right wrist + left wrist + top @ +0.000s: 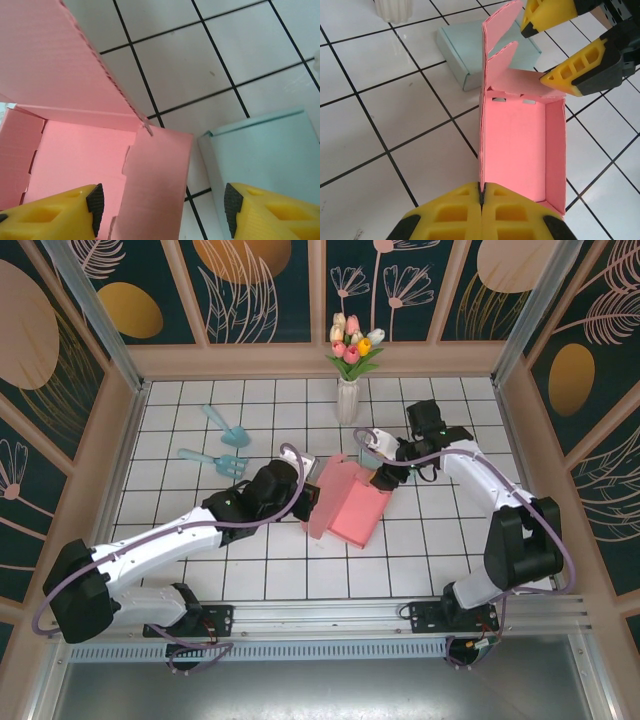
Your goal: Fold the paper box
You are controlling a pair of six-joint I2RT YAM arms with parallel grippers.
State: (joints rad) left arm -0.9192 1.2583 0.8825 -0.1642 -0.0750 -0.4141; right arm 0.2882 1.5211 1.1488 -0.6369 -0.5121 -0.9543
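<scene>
**Top view, left to right.** A teal trowel and a teal garden fork lie on the white tiled tabletop (145, 491), well apart from the work. The left gripper (308, 500) reaches in from the lower left to the near left side of the pink paper box (358, 510). The box sits at the middle of the table, partly folded, with its flaps raised. Behind it stands a white vase (347, 400) of tulips (355, 343). The right gripper (385, 465) meets the far right corner of the box.

**Left wrist view.** The left gripper (481, 197) is fully closed, pinching the upright left wall of the paper box (515, 150) at its near end. The floor and right wall of the box are in place, and two flaps stand up at the far end. A light blue box (462, 52) lies just beyond. The yellow fingers of the right gripper (535, 55) are spread over the far flaps.

**Right wrist view.** The right gripper (160, 212) has its jaws wide apart and holds nothing. A pink flap of the paper box (75, 160) stands between them, close to the left-hand finger (55, 212). The light blue box (265, 155) lies by the other finger.
</scene>
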